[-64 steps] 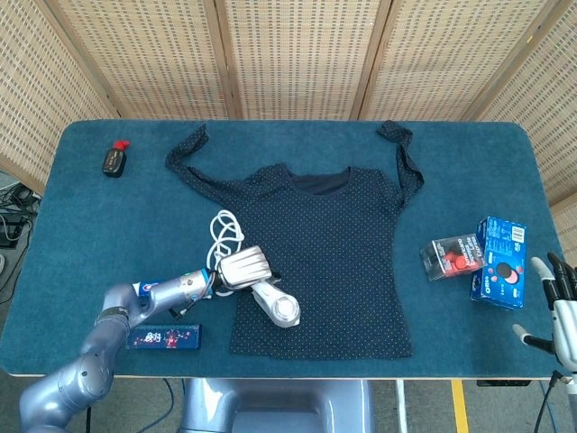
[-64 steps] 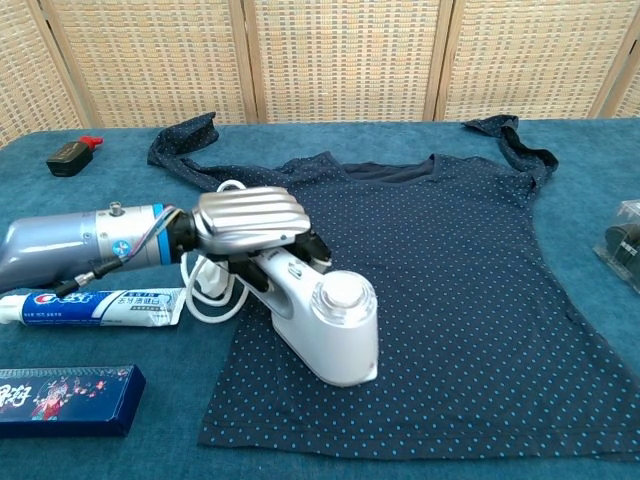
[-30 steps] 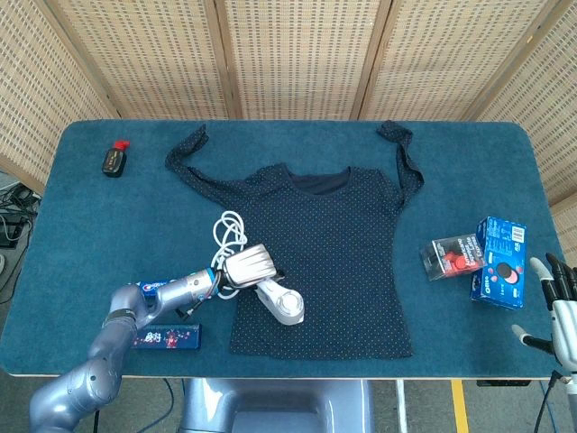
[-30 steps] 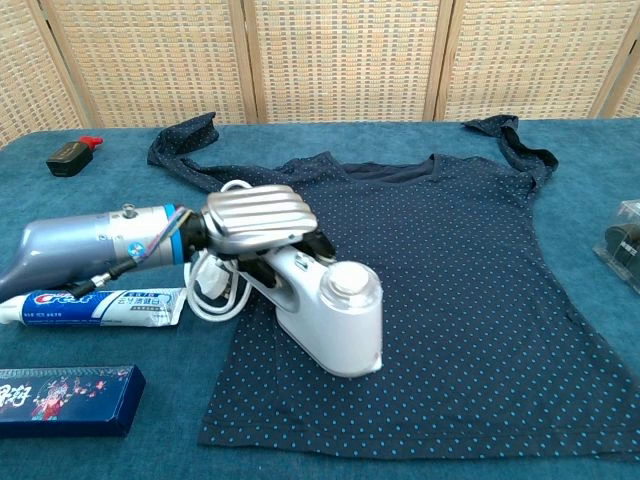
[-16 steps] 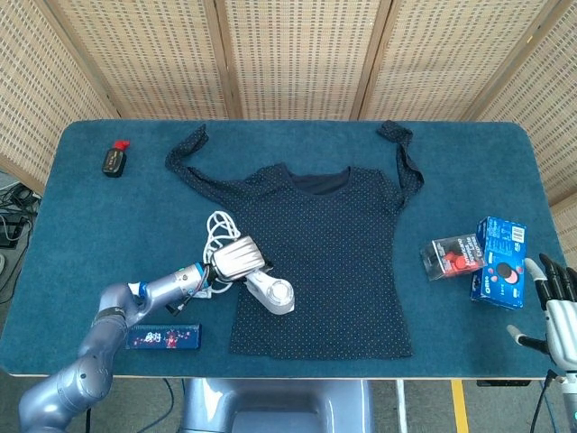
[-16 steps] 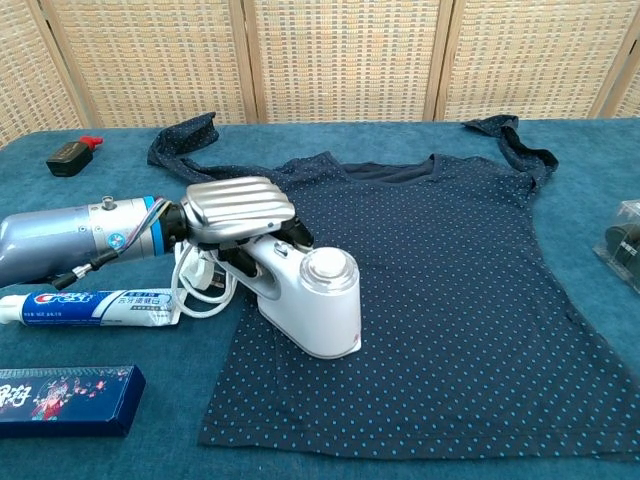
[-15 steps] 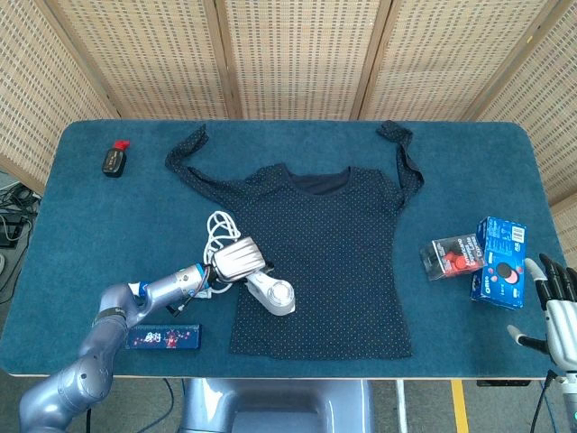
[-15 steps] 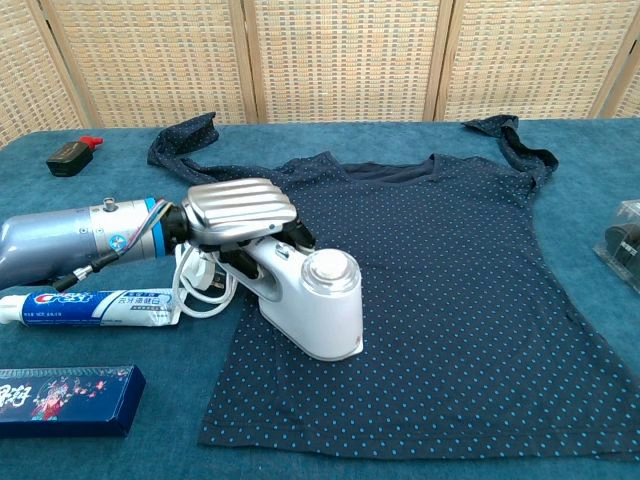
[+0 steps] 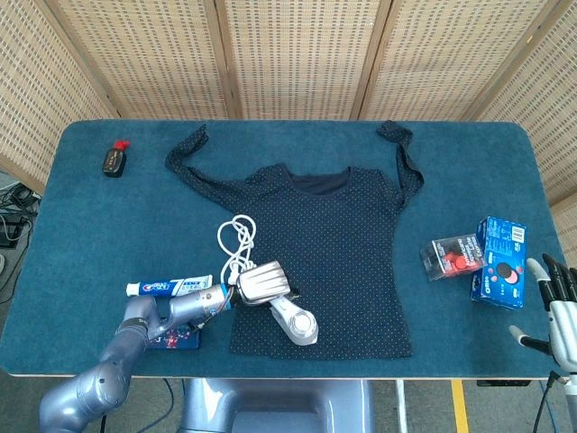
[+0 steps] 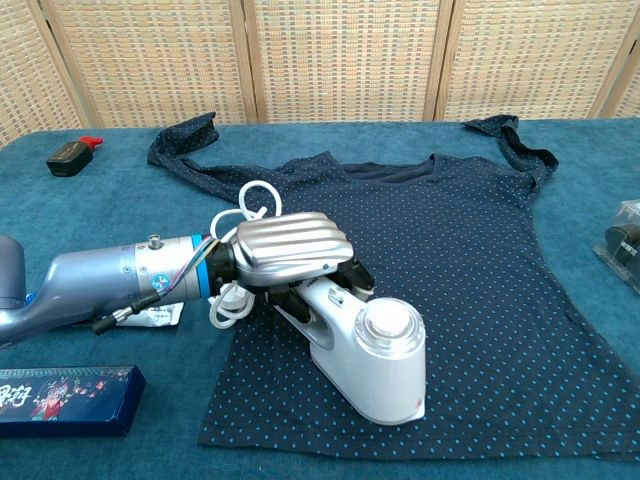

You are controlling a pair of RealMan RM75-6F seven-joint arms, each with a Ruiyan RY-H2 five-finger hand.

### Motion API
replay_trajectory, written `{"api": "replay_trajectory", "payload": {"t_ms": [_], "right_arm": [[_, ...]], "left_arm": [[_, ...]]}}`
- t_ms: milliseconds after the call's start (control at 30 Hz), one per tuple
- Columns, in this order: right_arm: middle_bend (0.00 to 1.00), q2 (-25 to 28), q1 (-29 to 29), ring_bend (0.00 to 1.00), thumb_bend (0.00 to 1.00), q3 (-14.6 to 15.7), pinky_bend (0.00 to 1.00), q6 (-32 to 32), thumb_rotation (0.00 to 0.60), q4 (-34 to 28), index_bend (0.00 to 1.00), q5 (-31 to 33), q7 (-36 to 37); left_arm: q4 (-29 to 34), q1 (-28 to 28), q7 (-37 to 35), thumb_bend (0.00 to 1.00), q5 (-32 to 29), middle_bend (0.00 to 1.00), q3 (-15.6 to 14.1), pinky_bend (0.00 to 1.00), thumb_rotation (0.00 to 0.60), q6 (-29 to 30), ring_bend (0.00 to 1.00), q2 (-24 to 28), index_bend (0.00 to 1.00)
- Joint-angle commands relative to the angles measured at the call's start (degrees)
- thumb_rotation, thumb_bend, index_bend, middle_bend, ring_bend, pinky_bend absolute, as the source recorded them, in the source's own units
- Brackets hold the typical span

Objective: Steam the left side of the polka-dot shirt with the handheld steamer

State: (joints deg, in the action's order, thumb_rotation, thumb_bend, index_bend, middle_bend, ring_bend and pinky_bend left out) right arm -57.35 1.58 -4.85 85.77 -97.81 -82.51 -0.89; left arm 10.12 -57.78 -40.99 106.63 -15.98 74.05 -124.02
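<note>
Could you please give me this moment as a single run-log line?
left robot hand: holds steamer | steamer: on lower left of polka-dot shirt | right robot hand: open, idle at table edge

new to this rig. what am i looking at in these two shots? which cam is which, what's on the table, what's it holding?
It is a two-armed robot with humanlike hands at a blue table. The head view looks down from above; the chest view looks across the table from low down.

A polka-dot shirt lies flat. The left hand grips a white steamer, whose head rests on the shirt's lower left part; its white cord is coiled beside the shirt. The right hand is open, holding nothing, at the table's right edge.

Also there: toothpaste, a dark box, a small black item with a red cap, and red and blue boxes on the right.
</note>
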Motion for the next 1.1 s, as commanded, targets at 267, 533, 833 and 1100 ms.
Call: {"api": "replay_trajectory", "payload": {"t_ms": [267, 533, 833, 1100], "right_arm": [[0.00, 0.09, 0.00, 0.00, 0.00, -0.03, 0.00, -0.04, 0.600, 0.08, 0.11, 0.07, 0.27], [0.00, 0.05, 0.04, 0.00, 0.00, 0.04, 0.00, -0.13, 0.600, 0.07, 0.11, -0.02, 0.19], [0.00, -0.23, 0.15, 0.00, 0.00, 0.18, 0.00, -0.17, 0.600, -0.14, 0.11, -0.27, -0.65], [0.00, -0.29, 0.15, 0.00, 0.00, 0.23, 0.00, -0.12, 0.600, -0.30, 0.11, -0.34, -0.91]], "left_arm": [[-1.38, -0.40, 1.22, 0.66, 0.42, 0.85, -0.46, 0.86, 0.600, -0.68, 0.77, -0.64, 1.00], [-3.06, 0.33, 3.01, 0.66, 0.70, 0.85, -1.11, 0.86, 0.600, -1.61, 0.77, 2.41, 1.00], [-3.58, 1.18, 5.70, 0.66, -0.04, 0.85, -0.84, 0.86, 0.600, -3.49, 0.77, 6.70, 1.00], [-2.49, 1.35, 5.81, 0.66, -0.95, 0.85, -0.09, 0.86, 0.600, -4.06, 0.77, 6.72, 1.00]]}}
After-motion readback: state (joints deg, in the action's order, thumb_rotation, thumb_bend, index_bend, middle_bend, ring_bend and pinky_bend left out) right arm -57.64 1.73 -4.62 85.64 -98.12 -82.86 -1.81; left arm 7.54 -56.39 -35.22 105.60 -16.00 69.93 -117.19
